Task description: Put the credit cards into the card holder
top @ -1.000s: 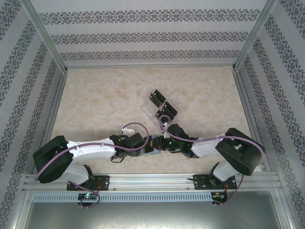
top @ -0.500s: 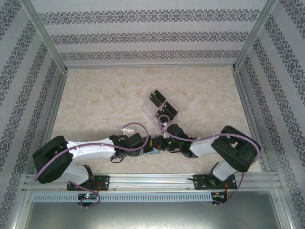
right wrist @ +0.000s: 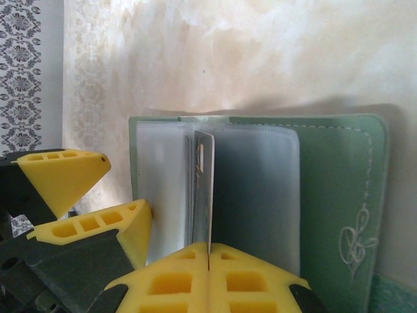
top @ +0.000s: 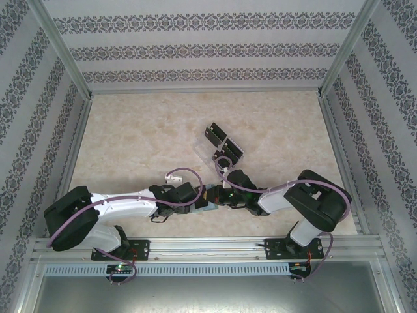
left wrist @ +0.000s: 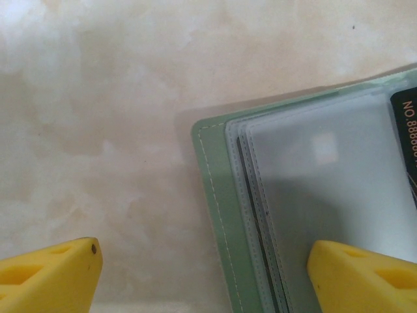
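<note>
The grey-green card holder point(right wrist: 339, 189) lies open on the table, clear sleeves point(right wrist: 260, 195) fanned up. My right gripper point(right wrist: 208, 251) is shut on a credit card point(right wrist: 204, 189), held edge-on and upright between the sleeves. My left gripper point(left wrist: 202, 261) is open, straddling the holder's corner point(left wrist: 218, 195); its right finger point(left wrist: 361, 274) rests on a clear sleeve and its left finger point(left wrist: 49, 277) is over bare table. A black card point(left wrist: 405, 124) shows at that view's right edge. From above, both grippers meet over the holder point(top: 210, 203) near the front edge.
A clear plastic tray point(top: 203, 145) sits mid-table behind the grippers, with more black cards point(top: 229, 151) standing in it. Patterned walls and metal posts enclose the table. The left gripper's yellow fingers point(right wrist: 65, 176) stand close to the left of the held card.
The right arm's elbow has swung a little to the left and forward. Both grippers and the holder stay in place.
</note>
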Robot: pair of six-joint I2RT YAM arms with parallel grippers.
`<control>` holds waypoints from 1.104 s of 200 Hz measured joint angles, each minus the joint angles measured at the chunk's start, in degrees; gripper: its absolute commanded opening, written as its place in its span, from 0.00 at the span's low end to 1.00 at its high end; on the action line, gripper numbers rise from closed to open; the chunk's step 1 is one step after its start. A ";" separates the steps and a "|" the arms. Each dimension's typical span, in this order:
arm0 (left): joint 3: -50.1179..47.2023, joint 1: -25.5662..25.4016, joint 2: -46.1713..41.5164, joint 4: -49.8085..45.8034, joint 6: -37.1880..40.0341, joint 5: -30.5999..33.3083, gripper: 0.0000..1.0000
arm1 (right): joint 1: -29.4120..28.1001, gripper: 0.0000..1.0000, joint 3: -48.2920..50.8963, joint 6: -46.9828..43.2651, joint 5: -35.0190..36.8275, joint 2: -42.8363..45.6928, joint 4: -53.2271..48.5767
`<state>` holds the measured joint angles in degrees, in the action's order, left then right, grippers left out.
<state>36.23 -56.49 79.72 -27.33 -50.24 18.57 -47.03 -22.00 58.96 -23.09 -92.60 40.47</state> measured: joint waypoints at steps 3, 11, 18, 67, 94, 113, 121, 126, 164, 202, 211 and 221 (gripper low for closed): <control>0.00 0.00 0.00 0.00 0.02 0.00 0.84 | 0.00 0.00 0.02 0.17 -0.02 -0.13 0.15; 0.00 0.00 -0.02 0.00 0.00 0.00 0.84 | 0.00 0.00 0.04 0.68 -0.02 -0.37 0.61; 0.00 0.00 -0.02 0.00 0.00 0.00 0.84 | 0.02 0.00 0.20 0.94 -0.04 -0.46 1.18; -0.35 0.00 -0.44 0.15 -0.20 0.00 0.84 | 1.31 0.00 1.07 1.36 -0.22 -0.31 2.69; -0.50 0.00 -0.68 0.13 -0.72 0.13 0.84 | 1.92 0.00 1.79 1.31 -0.17 0.48 2.93; -0.50 0.00 -0.70 0.09 -1.03 0.15 0.84 | 1.92 0.00 2.75 1.31 -0.17 0.63 2.91; -0.50 0.00 -0.70 0.07 -1.22 0.15 0.84 | 1.92 0.00 2.84 1.31 -0.17 0.63 2.93; -0.50 0.00 -0.70 -0.02 -1.27 0.15 0.84 | 1.92 0.00 2.84 1.31 -0.20 0.63 3.06; -0.50 0.00 -0.70 -0.13 -1.75 0.15 0.84 | 1.92 0.00 2.84 1.31 -0.28 0.61 3.13; -0.46 -0.02 -0.70 -0.76 -2.58 0.28 0.84 | 1.92 0.00 2.84 1.31 -0.42 0.07 3.54; -0.33 -0.02 -0.70 -1.16 -2.75 0.48 0.84 | 1.92 0.00 2.84 1.31 -0.42 0.02 3.63; -0.11 -0.02 -0.66 -2.08 -2.89 1.03 0.84 | 1.92 0.00 2.84 1.31 -0.42 -0.02 3.69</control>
<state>36.12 -56.51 79.07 -29.41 -53.12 19.59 -45.10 -19.16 60.27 -23.51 -92.62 44.16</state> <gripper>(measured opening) 0.841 0.057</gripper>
